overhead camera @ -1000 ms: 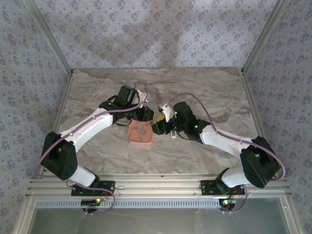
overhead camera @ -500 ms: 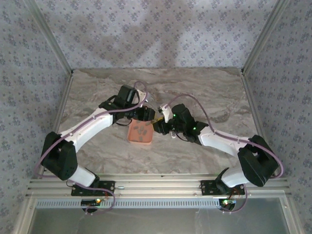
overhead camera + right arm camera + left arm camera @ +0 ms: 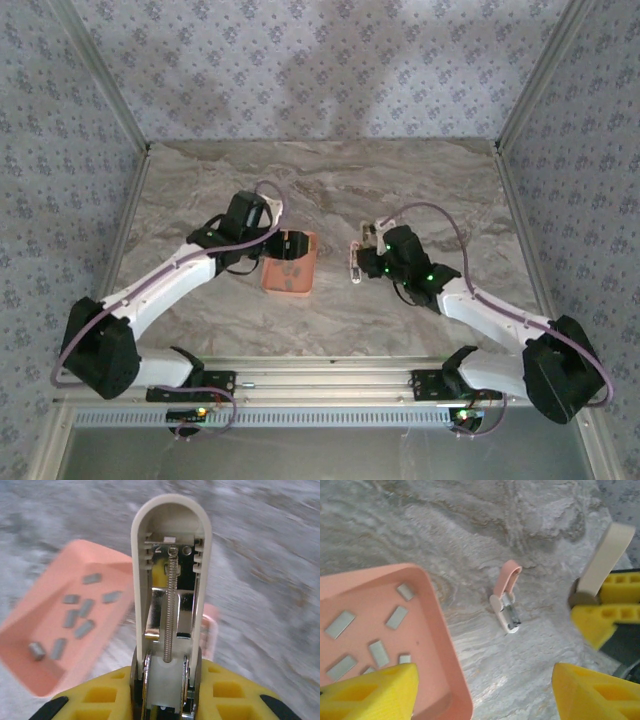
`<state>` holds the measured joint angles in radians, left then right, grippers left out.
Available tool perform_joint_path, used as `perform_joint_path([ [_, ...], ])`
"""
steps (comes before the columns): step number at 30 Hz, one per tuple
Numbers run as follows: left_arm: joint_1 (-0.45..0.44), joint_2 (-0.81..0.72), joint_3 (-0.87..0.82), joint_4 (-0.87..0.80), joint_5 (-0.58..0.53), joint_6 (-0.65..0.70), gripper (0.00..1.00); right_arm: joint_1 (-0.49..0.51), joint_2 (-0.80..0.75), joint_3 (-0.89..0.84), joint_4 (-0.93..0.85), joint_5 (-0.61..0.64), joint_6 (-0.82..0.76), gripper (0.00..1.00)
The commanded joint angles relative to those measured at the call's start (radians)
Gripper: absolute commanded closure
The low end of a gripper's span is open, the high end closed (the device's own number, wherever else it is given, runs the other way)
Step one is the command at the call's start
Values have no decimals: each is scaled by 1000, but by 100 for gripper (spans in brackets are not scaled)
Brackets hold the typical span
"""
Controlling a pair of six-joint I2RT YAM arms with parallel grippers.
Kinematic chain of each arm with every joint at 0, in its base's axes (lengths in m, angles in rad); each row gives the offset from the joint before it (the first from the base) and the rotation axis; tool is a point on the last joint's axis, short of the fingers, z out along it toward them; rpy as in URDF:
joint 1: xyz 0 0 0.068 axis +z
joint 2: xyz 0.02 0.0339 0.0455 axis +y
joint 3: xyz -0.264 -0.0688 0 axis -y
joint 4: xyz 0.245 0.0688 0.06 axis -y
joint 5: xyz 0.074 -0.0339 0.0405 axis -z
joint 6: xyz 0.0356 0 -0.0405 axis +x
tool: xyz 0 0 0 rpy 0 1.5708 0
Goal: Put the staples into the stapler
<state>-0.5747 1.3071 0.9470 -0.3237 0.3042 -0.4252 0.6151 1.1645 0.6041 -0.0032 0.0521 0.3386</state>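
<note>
Several tiny dull-grey metal staple strips (image 3: 379, 652) lie loose and flat in the salmon-pink plastic tray (image 3: 447, 640), at the lower left of the left wrist view. They look light, stiff, slippery and liable to snap apart, so pinching one across its long edges seems best. The left tool (image 3: 485, 692) hangs spread above the tray's edge. The right tool (image 3: 167, 690) is clamped on the opened tan mini stapler (image 3: 170, 545).

Grey marbled table (image 3: 330, 180), salmon-pink tray (image 3: 445, 645) (shallow)
</note>
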Motion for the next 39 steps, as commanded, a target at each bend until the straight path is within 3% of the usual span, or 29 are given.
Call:
perform_joint_path([
  [1,22,-57,-54,43,-62,-42,30,-25,5,-48,-61,152,102,84],
  [12,47,-79,-113,34,-74,-40,31,-19,190,-70,121,172,65,83],
  [27,50,-74,-109,32,-70,-32,32,16,339,-18,215,208,37,80],
  [32,50,-73,-111,27,-70,-26,33,17,359,-5,196,226,53,75],
  [36,50,-69,-109,20,-73,-22,33,17,351,-3,174,221,62,60],
  [39,50,-69,-113,26,-64,-18,33,16,335,-4,160,225,68,56],
])
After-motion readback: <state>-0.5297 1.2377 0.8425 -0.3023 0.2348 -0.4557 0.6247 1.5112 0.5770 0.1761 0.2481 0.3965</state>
